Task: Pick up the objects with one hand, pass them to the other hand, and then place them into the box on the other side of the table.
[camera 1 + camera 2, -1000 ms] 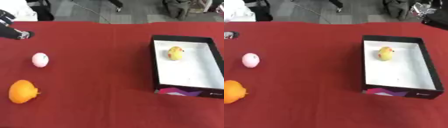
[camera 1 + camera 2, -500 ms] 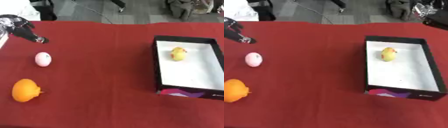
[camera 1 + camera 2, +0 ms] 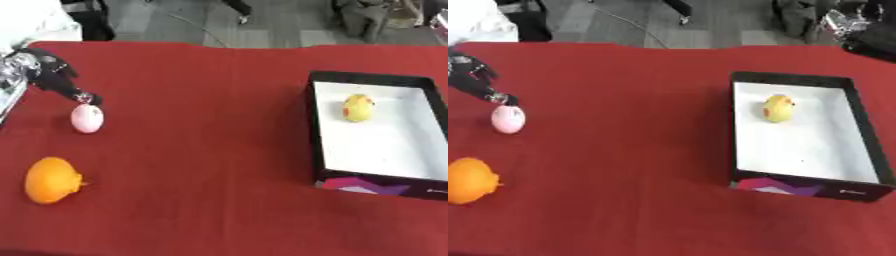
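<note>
Left hand [image 3: 54, 80] up at the left edge of the red tablecloth [image 3: 201, 150], fingers stretched out, holding nothing, one fingertip right at the top of the small pink egg-shaped object [image 3: 87, 118]. Orange round fruit [image 3: 52, 180] nearer, well apart. Yellow fruit [image 3: 358, 108] inside the white-lined black box [image 3: 313, 135] over on the right.

Cloth [image 3: 201, 150]: red. Box [image 3: 311, 125]: black walls, white floor, holding a yellow fruit [image 3: 358, 108]. Egg [image 3: 87, 118] pink; orange [image 3: 51, 180] orange.

Open cloth [image 3: 201, 150] btwn egg [image 3: 87, 118], box [image 3: 317, 145]
</note>
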Available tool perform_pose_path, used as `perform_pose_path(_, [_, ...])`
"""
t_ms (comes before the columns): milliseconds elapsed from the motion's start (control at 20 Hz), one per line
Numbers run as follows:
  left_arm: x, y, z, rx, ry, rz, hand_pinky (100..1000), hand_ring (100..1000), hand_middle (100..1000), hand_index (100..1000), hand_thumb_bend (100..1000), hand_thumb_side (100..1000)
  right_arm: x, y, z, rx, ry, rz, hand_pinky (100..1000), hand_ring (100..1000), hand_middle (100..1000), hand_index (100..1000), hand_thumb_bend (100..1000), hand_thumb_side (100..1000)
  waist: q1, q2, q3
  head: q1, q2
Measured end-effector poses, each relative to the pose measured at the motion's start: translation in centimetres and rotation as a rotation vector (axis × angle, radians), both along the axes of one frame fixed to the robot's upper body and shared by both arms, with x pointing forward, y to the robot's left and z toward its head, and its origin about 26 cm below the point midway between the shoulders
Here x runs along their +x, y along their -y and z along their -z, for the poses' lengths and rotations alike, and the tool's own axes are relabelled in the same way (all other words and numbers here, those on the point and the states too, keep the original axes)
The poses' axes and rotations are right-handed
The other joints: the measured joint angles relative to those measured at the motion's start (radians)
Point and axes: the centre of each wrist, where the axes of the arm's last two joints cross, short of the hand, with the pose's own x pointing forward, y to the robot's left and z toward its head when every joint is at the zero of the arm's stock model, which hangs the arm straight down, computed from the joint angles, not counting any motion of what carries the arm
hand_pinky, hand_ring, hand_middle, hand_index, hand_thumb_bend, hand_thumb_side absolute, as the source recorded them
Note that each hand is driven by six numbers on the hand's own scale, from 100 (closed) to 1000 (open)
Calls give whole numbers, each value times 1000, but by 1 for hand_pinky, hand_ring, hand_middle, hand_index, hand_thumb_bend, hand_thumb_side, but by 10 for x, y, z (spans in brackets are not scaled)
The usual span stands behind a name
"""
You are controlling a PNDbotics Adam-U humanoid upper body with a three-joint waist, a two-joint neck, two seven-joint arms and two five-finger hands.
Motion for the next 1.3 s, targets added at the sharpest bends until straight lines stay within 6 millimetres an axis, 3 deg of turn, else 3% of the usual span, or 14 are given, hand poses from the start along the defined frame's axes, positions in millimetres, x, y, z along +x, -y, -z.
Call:
perform_pose_path(600, [11, 2, 28, 119, -65, -54, 925, 882, 797, 864, 541, 235, 3, -11, 10, -46, -51, -41, 912, 1000, 718, 902, 100, 413, -4, 0, 1, -6, 7])
perform_pose_path(850, [15, 5, 41, 152, -95, -71, 916, 862, 754, 830, 422, 204, 3, -12, 12, -47, -58, -46, 913, 1000, 717, 902, 100, 413, -6, 0, 1, -4, 7])
perform_pose_path(1000, [17, 7, 48, 153, -110, -82, 912, 846, 724, 779, 305, 193, 3, -12, 14, -51, -64, -42, 913, 1000, 717, 902, 100, 411, -7, 0, 1, -4, 7])
perform_pose_path(1150, [18, 9, 51, 146, -116, -84, 898, 812, 673, 713, 102, 157, 4, -11, 15, -52, -67, -40, 914, 1000, 717, 902, 100, 411, -8, 0, 1, -2, 7])
perform_pose_path(1300, [17, 12, 48, 142, -105, -71, 857, 762, 629, 660, 100, 174, 4, -11, 15, -52, -69, -39, 917, 1000, 716, 901, 100, 411, -9, 0, 1, 0, 7])
